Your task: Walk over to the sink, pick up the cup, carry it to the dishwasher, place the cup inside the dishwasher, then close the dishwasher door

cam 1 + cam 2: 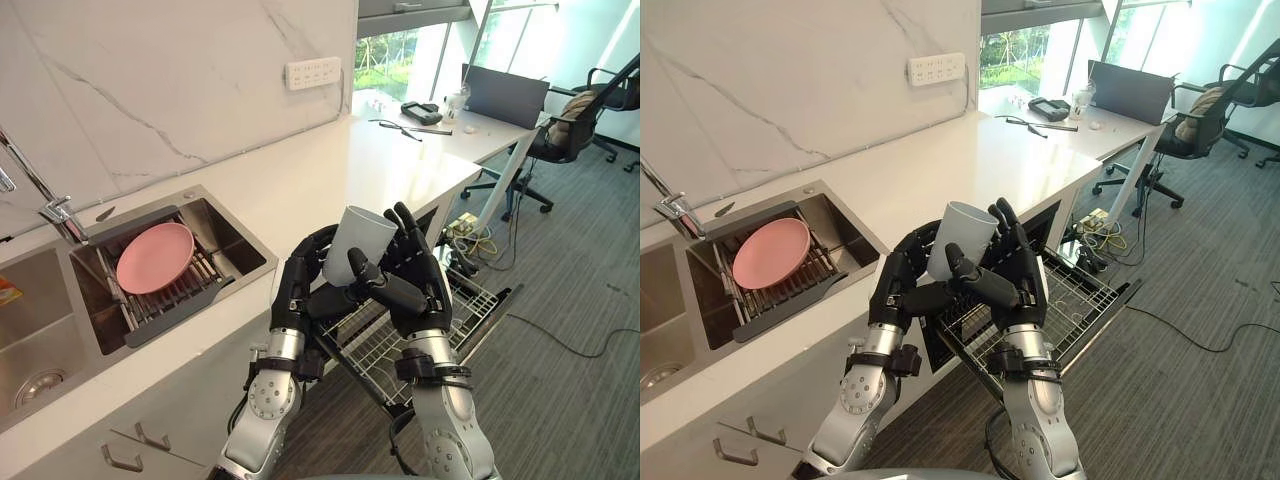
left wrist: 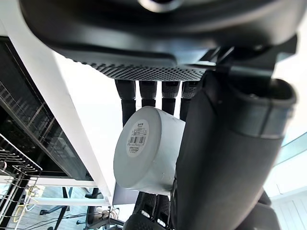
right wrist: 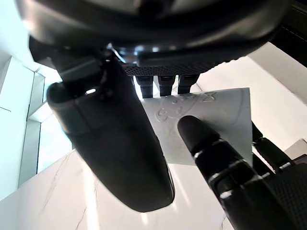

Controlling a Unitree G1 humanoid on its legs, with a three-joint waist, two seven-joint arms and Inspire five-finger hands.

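Currently held: cup (image 1: 358, 245), upright, between both hands.
Left hand (image 1: 298, 290): fingers curled round the cup.
Right hand (image 1: 418, 280): fingers and thumb curled round the cup.
Cup position: above the pulled-out dishwasher rack (image 1: 475, 300), beside the counter (image 1: 330, 170).

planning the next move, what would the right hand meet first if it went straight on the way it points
The cup, clasped between the right hand and the left hand. Past it, probably the white countertop, though depth is unclear.

Plate (image 1: 155, 257) in sink (image 1: 228, 238), cup (image 1: 357, 245) above rack (image 1: 472, 300)
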